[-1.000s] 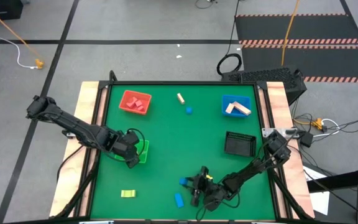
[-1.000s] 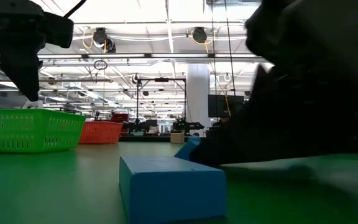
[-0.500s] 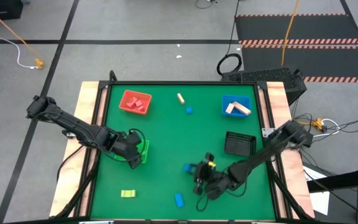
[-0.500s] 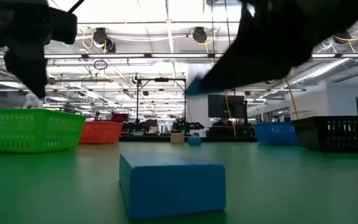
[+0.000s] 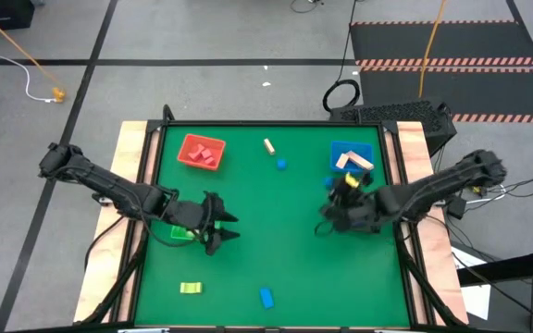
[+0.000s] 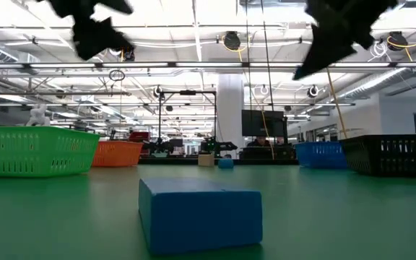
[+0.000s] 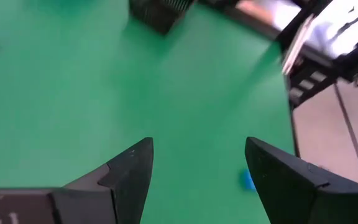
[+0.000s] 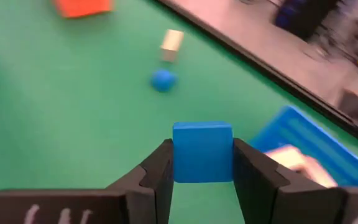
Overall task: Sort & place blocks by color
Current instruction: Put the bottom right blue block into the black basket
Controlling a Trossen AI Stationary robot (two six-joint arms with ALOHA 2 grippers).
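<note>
While the right tool (image 8: 202,180) carries a blue block (image 8: 202,151) clamped between its fingers, it hangs above the worktop (image 5: 276,231) just short of the blue tray (image 5: 339,153), so that block looks close to delivery. The left tool (image 5: 227,227) hovers beside the green tray (image 5: 179,231) with its fingers spread wide and nothing between them.

Sorting seems partly done. The red tray (image 5: 189,151) already has red pieces in it, and the blue tray holds tan pieces, which may not belong there by colour. Loose on the worktop are a blue bar (image 5: 266,297) at the near edge, a yellow block (image 5: 190,288) near the left corner, and a tan rectangular block and a small blue round piece (image 5: 282,164) at the far side. A black basket (image 5: 378,217) is mostly hidden under the right arm.

No brand, label or legible writing shows on any block or tray.
</note>
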